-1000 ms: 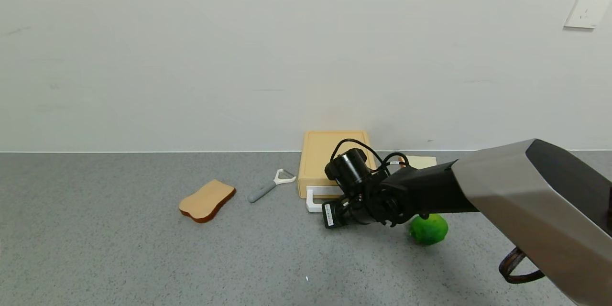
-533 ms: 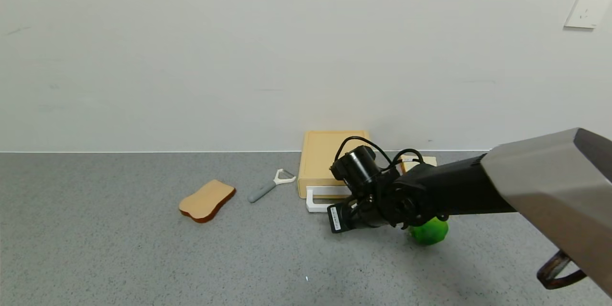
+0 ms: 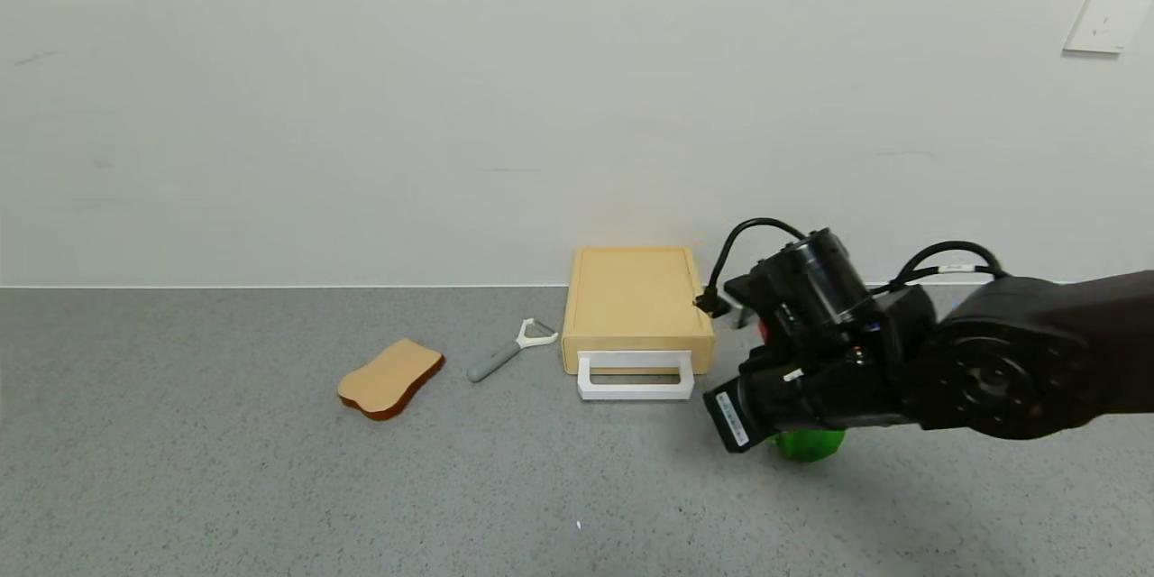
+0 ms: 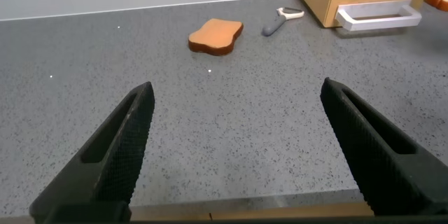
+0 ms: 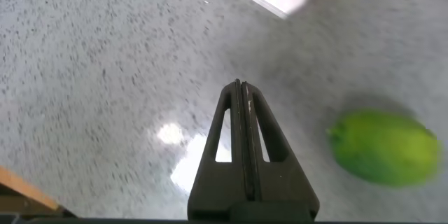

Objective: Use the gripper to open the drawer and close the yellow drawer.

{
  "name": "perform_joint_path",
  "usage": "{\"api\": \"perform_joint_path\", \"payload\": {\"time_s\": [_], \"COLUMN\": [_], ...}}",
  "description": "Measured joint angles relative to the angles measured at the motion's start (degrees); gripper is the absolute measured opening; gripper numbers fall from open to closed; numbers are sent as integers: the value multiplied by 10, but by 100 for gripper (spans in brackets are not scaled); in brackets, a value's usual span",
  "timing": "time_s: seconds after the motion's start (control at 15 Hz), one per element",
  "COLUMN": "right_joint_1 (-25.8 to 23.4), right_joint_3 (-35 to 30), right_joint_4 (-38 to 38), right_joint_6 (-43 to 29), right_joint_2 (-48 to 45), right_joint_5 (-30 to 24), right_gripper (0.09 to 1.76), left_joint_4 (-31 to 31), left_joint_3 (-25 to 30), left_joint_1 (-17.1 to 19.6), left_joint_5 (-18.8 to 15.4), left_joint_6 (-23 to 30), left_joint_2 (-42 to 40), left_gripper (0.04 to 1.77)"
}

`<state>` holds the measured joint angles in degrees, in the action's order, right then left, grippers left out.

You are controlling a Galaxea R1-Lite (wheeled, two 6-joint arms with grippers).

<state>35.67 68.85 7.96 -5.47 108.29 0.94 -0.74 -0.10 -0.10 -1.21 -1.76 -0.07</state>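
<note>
from the head, we see the drawer [image 3: 636,306] against the wall, its white handle [image 3: 635,376] facing us, our right gripper [image 3: 735,419] just beside it. the left wrist shows our left gripper [image 4: 238,150] wide open, well apart. the right wrist shows jaws pressed shut, empty. light, stiff; we'd hook the handle.

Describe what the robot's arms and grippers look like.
The right gripper is a black claw of two flat, slotted fingers tapering to a point. Its black wrist carries a cylindrical housing, looping black cables and a white barcode label. The left gripper has two black, ribbed, wedge-shaped fingers.
</note>
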Motion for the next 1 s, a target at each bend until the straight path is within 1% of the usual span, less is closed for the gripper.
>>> {"api": "perform_joint_path", "payload": {"time_s": [0.33, 0.53, 0.73, 0.8, 0.87, 1.0], "right_joint_1": [-24, -29, -31, -32, -35, -45], "right_joint_3": [-59, -90, -114, -126, -137, -160], "right_joint_4": [-3, -30, -41, -41, -41, -41], "right_joint_6": [6, 14, 20, 21, 22, 23], "right_joint_2": [-89, -119, -141, -152, -164, -194], "right_joint_5": [-3, -6, -16, -34, -59, -77], "right_gripper": [12, 12, 59, 74, 85, 105], "left_joint_4": [0, 0, 0, 0, 0, 0], "left_joint_3": [0, 0, 0, 0, 0, 0], "left_joint_1": [0, 0, 0, 0, 0, 0], "left_joint_5": [0, 0, 0, 0, 0, 0], "left_joint_6": [0, 0, 0, 0, 0, 0], "left_joint_2": [0, 0, 0, 0, 0, 0], "left_gripper": [172, 172, 172, 172, 172, 172]}}
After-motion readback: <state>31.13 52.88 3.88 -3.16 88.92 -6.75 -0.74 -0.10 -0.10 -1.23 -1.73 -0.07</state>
